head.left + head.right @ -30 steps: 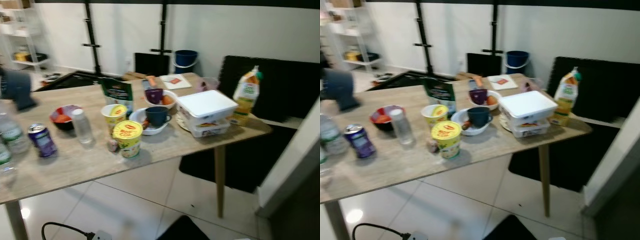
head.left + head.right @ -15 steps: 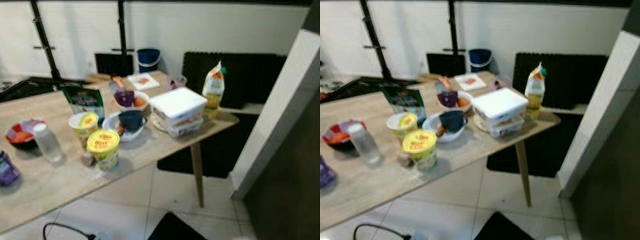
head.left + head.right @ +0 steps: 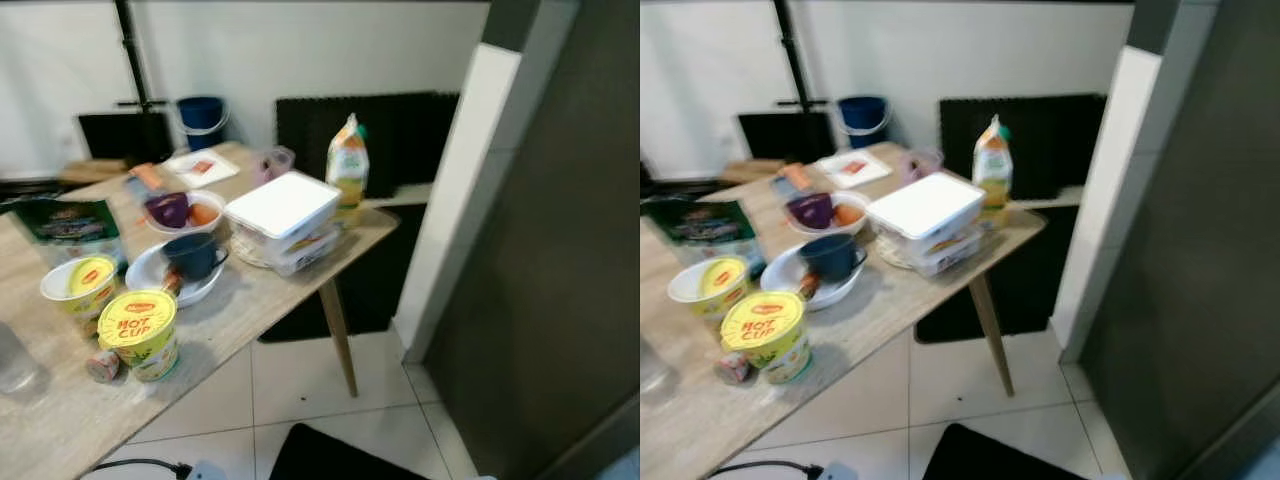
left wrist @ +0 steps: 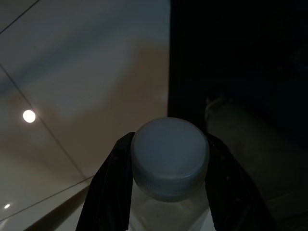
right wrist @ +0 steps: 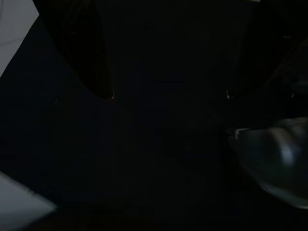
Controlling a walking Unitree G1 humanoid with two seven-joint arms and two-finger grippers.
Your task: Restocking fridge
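Camera has swung right vs 0.5 s ago: table [image 3: 260,305] now sits left, grey fridge panel [image 3: 560,250] fills the right. Tiled floor [image 3: 300,395] lies open btwn table corner & panel. Left gripper [image 4: 168,163] is clenched on a white-capped bottle [image 4: 169,156]. Right gripper [image 5: 168,94]: dark, fingers spread apart. Bowl [image 3: 165,275] holds a blue mug [image 3: 193,255]; white lidded box [image 3: 283,205] sits beside the juice carton [image 3: 347,165].

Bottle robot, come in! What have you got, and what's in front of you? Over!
Left gripper shut on clear bottle, white cap. Right gripper open, idle in shade. Dark fridge side ahead right, food table left.
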